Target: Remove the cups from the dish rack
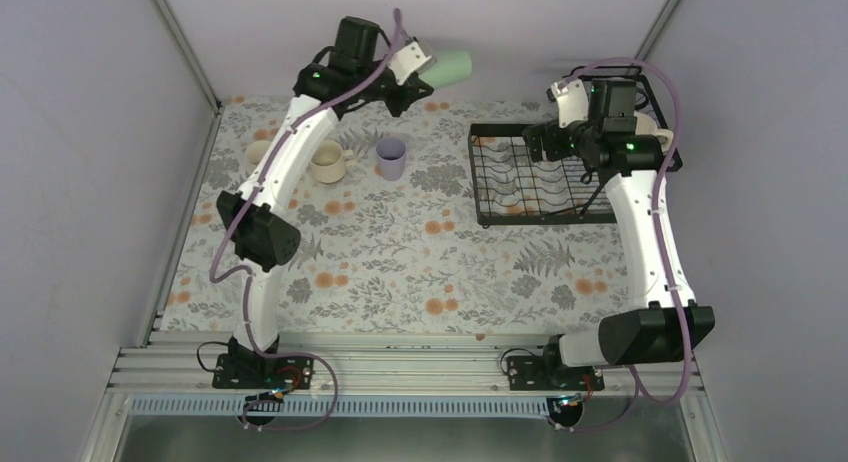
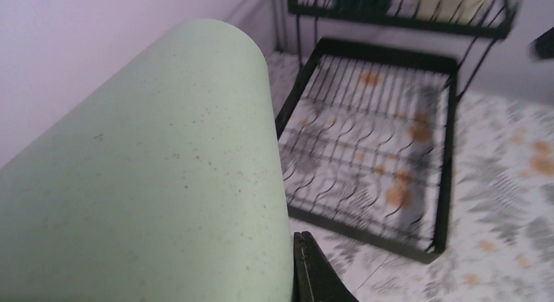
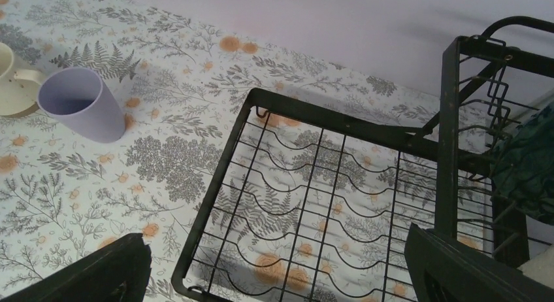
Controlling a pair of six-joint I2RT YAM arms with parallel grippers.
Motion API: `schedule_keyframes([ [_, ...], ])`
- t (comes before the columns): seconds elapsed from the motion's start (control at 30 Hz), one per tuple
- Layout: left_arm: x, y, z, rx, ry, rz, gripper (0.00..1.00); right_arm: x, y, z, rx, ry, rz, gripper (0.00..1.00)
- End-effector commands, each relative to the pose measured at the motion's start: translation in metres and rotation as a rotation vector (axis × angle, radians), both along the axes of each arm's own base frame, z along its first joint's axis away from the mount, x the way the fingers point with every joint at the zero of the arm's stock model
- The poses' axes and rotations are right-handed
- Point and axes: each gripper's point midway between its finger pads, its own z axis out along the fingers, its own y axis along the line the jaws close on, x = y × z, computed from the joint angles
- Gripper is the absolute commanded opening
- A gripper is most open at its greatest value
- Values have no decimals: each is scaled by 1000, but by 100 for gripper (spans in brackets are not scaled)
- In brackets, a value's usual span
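Aloft, left claw (image 1: 430,66) around mint tumbler (image 1: 456,67).

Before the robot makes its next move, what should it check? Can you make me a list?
1. Green cup held by the left tool: ok, it is up in the air.
2. Grip firm: cannot tell, the cup hides most of the fingers.
3. Bare spot on the table for setting it down: ok, there is room beside the purple cup.
4. Right tool open: ok, spread wide over the rack.
5. Rack all unloaded: not ok, a dark green cup sits in its basket.
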Motion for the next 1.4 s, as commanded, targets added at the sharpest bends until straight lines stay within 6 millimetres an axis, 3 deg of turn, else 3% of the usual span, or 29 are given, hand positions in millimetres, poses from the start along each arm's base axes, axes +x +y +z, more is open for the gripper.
schedule_keyframes([
  [0.0,11,-3,-47,302,-105,68,2,-5,-5,11,-38,-76,-9,100],
  [0.2,16,2,-97,667,-229,75,2,-12,-10,4,-61,-76,-27,100],
  [0.57,6,11,-152,1133,-334,-19,2,-21,-3,-14,-16,-87,0,100],
  [0.9,-28,12,-194,1321,-284,-262,2,-29,5,-31,16,-85,39,100],
  [1.23,-12,25,-222,1455,-299,-312,2,-41,15,-32,78,-133,78,100],
  [1.37,-4,21,-235,1480,-320,-328,2,-45,21,-35,100,-135,107,100],
])
